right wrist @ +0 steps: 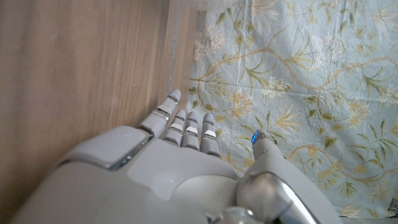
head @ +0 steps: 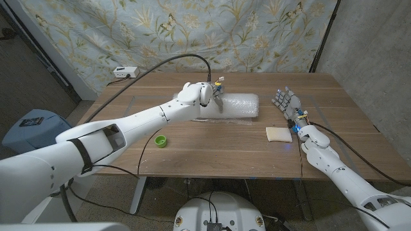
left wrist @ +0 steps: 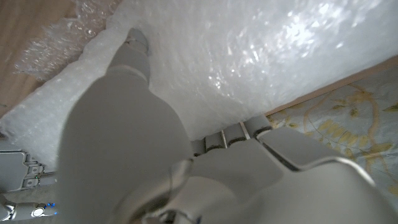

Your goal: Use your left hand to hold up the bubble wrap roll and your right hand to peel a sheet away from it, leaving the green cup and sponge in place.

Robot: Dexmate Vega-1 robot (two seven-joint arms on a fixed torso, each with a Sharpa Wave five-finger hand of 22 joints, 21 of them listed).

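Head view: left hand (head: 204, 94) grips bubble wrap roll (head: 236, 106); right hand (head: 286, 102) open, well apart.

My left arm reaches far out, its hand (head: 200, 94) curled and pressing down — my right hand (head: 287, 102) stands with fingers straight, holding nothing.

The wooden bench (head: 192, 138) carries four items. A bubble wrap roll (head: 234, 106) lies on its side near the centre, toward the far edge. A green cup (head: 160, 142) stands nearer the front edge, well apart from the roll, on the robot's left. A beige sponge (head: 279, 133) lies flat on the robot's right. A white power strip (head: 126, 72) sits at the far left corner.
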